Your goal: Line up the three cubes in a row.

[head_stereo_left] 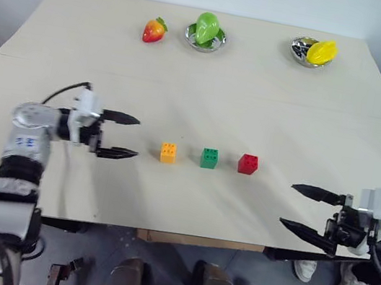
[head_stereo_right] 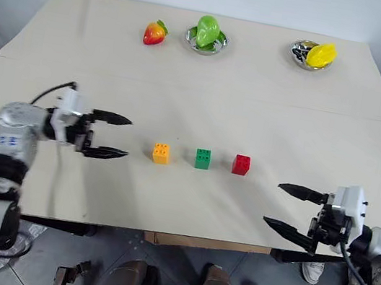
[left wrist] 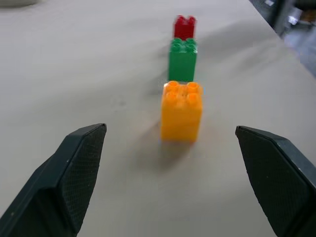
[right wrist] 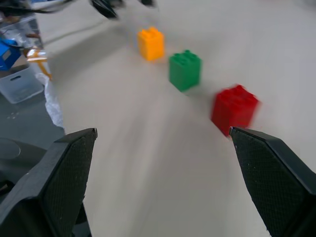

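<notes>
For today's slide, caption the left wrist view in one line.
Open left end effector faces the orange cube, with green cube and red cube lined up behind.

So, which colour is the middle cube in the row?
Green, clearest in the left wrist view.

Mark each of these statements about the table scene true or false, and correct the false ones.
1. The orange cube, green cube and red cube stand in a row, apart from one another. True.
2. The left gripper is shut on the orange cube. False: its jaws are open and it holds nothing; the cube stands just past them.
3. The green cube is at one end of the row. False: it stands in the middle, between orange and red.
4. The right gripper is open and holds nothing. True.
5. The strawberry toy lies in a metal bowl. False: it lies on the table, beside the bowl holding the green fruit toy.
</notes>
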